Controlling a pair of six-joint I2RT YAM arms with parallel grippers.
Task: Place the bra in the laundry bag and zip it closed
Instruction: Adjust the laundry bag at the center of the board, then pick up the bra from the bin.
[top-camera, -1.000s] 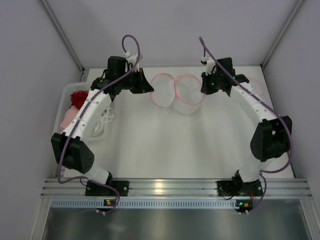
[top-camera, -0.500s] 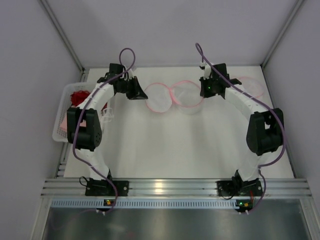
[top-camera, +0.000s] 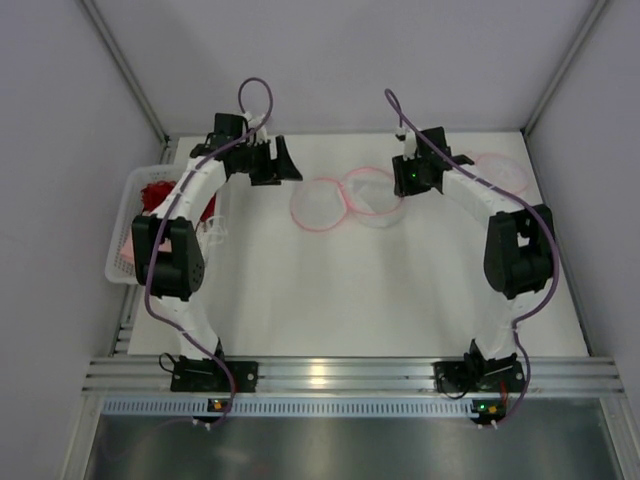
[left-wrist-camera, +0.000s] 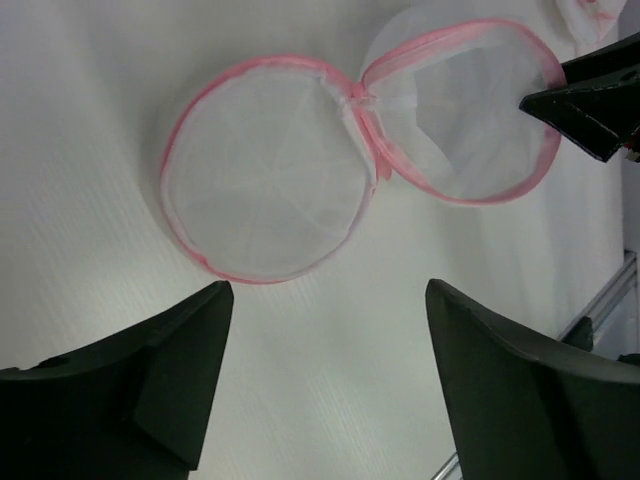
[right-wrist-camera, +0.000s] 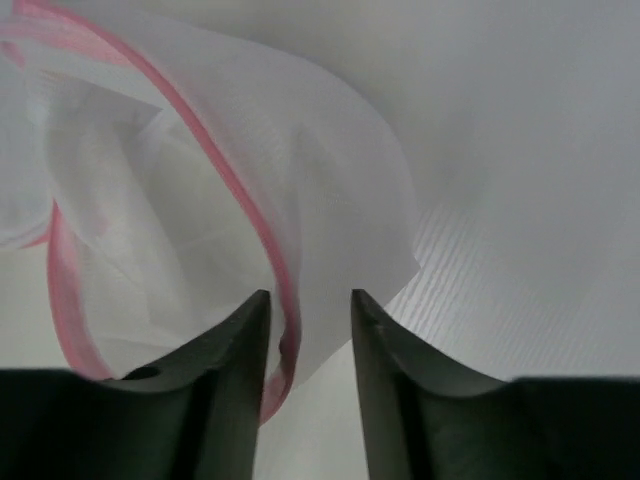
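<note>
The laundry bag (top-camera: 320, 204) is white mesh with a pink zip rim and lies unzipped as two round halves on the table. In the left wrist view the bag (left-wrist-camera: 260, 170) rests flat ahead of my left gripper (left-wrist-camera: 328, 290), which is wide open and holds nothing. Seen from above, the left gripper (top-camera: 280, 160) hovers just left of the bag. My right gripper (top-camera: 405, 178) is at the bag's right half. Its jaws (right-wrist-camera: 310, 297) stand apart with the pink rim (right-wrist-camera: 285, 300) and mesh loose between them. Red and pink garments (top-camera: 155, 196) lie in the basket; which one is the bra I cannot tell.
A white basket (top-camera: 120, 262) sits at the table's left edge, with a white strap-like item (top-camera: 212, 226) beside it. Another pink-rimmed mesh round (top-camera: 502, 172) lies at the back right behind the right arm. Grey walls enclose the table on three sides.
Both grippers went from shut to open. The bag, held up between them before, has dropped and now lies flatter on the table. The left gripper drew back to the left.
</note>
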